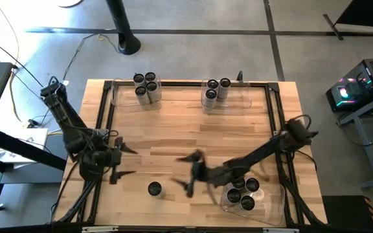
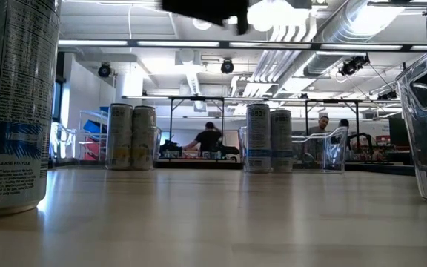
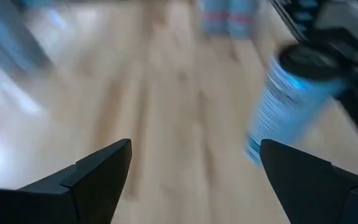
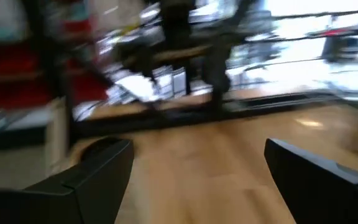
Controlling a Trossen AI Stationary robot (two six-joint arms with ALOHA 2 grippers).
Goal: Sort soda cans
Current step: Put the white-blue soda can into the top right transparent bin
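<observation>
Both end effectors stand released, holding nothing. Left end effector [image 1: 123, 162] hangs over the desk [image 1: 173, 139] near its left edge, fingers spread wide. Right end effector [image 1: 190, 173] reaches in from the right to the middle of the desk's near part, fingers likewise spread and empty.

Largest of the things are three clear bins. One near bin [image 1: 254, 197] lies just right of the right end effector, under that arm. Two far bins, the left far bin [image 1: 138, 96] and the right far bin [image 1: 228, 94], stand well beyond both end effectors at the desk's far edge.

The soda cans are small upright cylinders with dark round tops, silvery rims and pale sides printed in fine text with blue marking. Counted from above: four cans [image 1: 146, 87] in the left far bin, three cans [image 1: 215, 90] in the right far bin, about four cans [image 1: 243, 191] in the near bin, partly hidden by the arm. One lone can [image 1: 154, 189] stands on the bare desk, between the two end effectors and a little nearer than both, touched by neither.
</observation>
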